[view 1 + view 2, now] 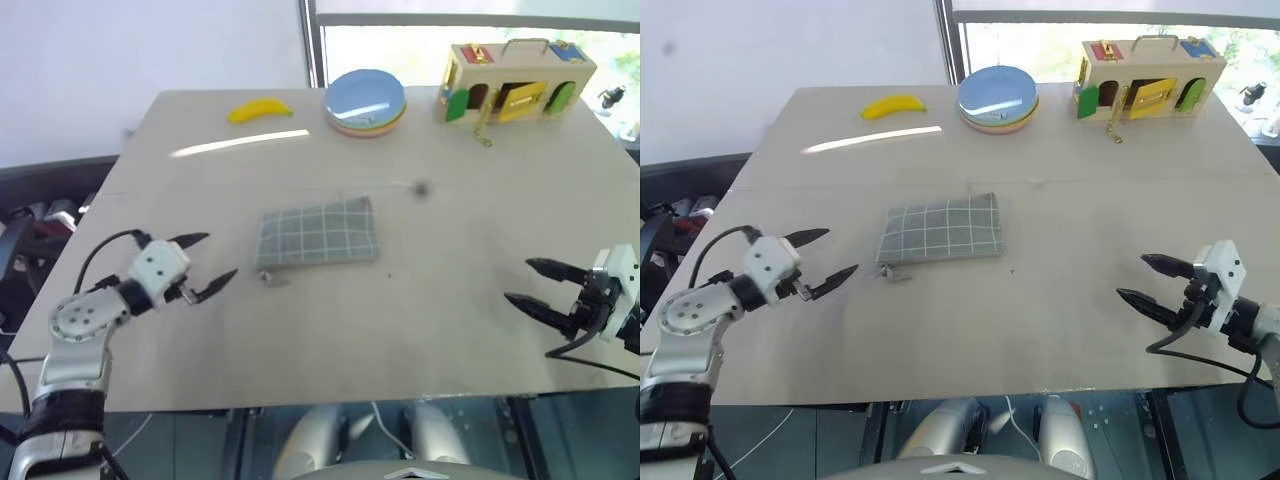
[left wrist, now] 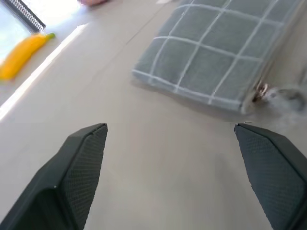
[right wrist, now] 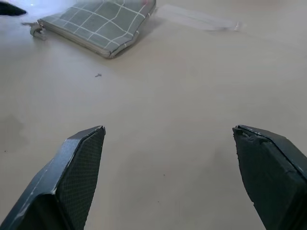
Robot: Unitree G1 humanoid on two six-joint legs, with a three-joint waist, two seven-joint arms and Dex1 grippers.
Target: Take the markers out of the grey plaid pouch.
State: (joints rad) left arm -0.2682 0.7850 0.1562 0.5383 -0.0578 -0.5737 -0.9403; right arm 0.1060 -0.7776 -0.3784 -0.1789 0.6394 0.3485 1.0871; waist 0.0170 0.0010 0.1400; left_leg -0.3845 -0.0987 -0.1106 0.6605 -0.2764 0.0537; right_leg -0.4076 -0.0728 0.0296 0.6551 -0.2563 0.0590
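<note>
the grey plaid pouch (image 1: 317,233) lies flat near the middle of the counter (image 1: 470,300), its long axis running across the robot's front, left to right, and it looks zipped, with the small metal pull (image 1: 270,279) at its near left corner; the markers are not to be seen, so presumably they are inside it

the left claw (image 1: 205,266) hovers over the counter just to the left of the pouch, released, its two fingers spread wide and pointing right toward the pouch's short left end and the pull. the right claw (image 1: 530,283) is also released, fingers wide, pointing left, but it stands well apart from the pouch's right end, with a broad stretch of bare counter between. so the left arm is the nearer one, and the pull lies on its side

my reading is that the next move turns on that corner: the left claw needs only a short reach rightward to meet the pull or pin the left end, while the right one must cross the open counter to steady the far end

there is free room all round the pouch. the banana (image 1: 259,110), the stacked plates (image 1: 365,101) and the wooden toy box (image 1: 516,79) sit well away along the far edge, and the pouch is well clear of the near edge
</note>
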